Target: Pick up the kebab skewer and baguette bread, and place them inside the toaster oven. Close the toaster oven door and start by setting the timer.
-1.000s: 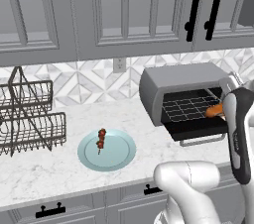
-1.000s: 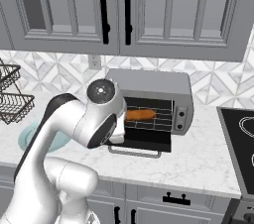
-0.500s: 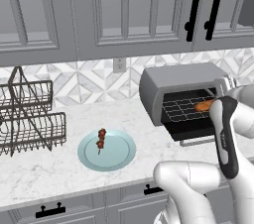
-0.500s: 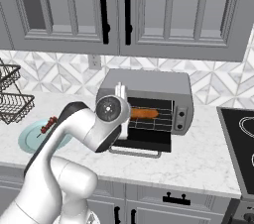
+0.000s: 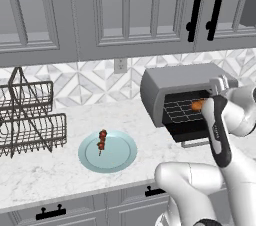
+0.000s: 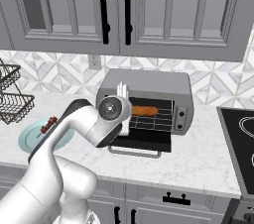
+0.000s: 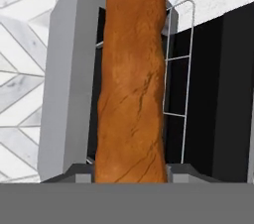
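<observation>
Pushing deeper, your tool has carried the baguette from the oven mouth onto its rack, jaws clamped on it; release next. The skewer waits on the plate.

A glossy white arm of rounded segments, with a dark band and grey joint cap.

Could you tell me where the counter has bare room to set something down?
Bare marble lies between the plate and the toaster oven, and between the oven and the stovetop. It is crowded at the open toaster oven door, where the gripper holds the baguette bread.
</observation>
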